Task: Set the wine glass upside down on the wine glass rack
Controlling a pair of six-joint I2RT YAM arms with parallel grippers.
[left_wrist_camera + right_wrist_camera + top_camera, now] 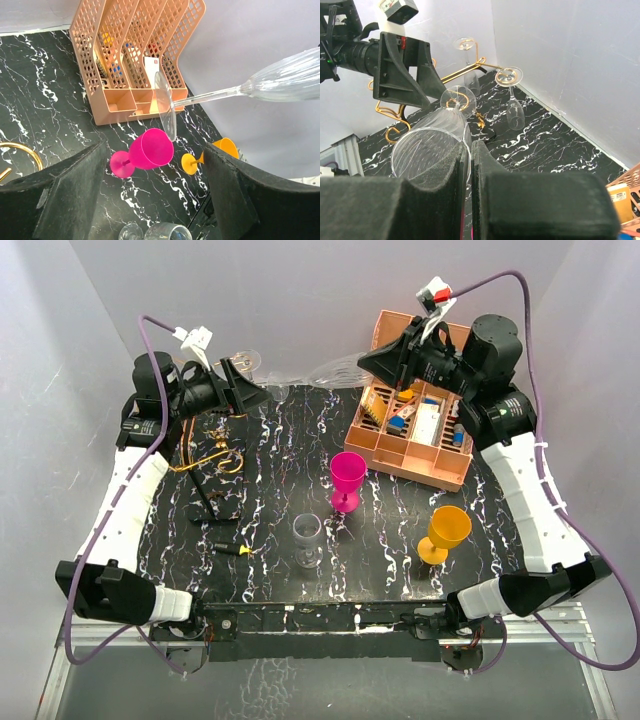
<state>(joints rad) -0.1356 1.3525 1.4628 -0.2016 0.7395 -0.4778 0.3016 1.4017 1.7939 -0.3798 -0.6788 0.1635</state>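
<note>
My right gripper (378, 362) (471, 150) is shut on the rim of a clear wine glass (431, 145) and holds it sideways in the air at the back of the table. The glass's foot (459, 97) points toward my left gripper (250, 390) (156, 167), which is open and empty. In the left wrist view the foot (165, 105) hangs just ahead of the open jaws, apart from them. The gold wire rack (215, 455) (465, 70) stands at the left, below my left gripper. Two clear glasses (514, 110) hang upside down on it.
A salmon-pink organiser (415, 425) (135, 60) stands at the back right. A pink glass (347, 480), an orange glass (445, 533) and a clear glass (308, 538) stand upright on the black marble table (270, 450). White walls close in the back and sides.
</note>
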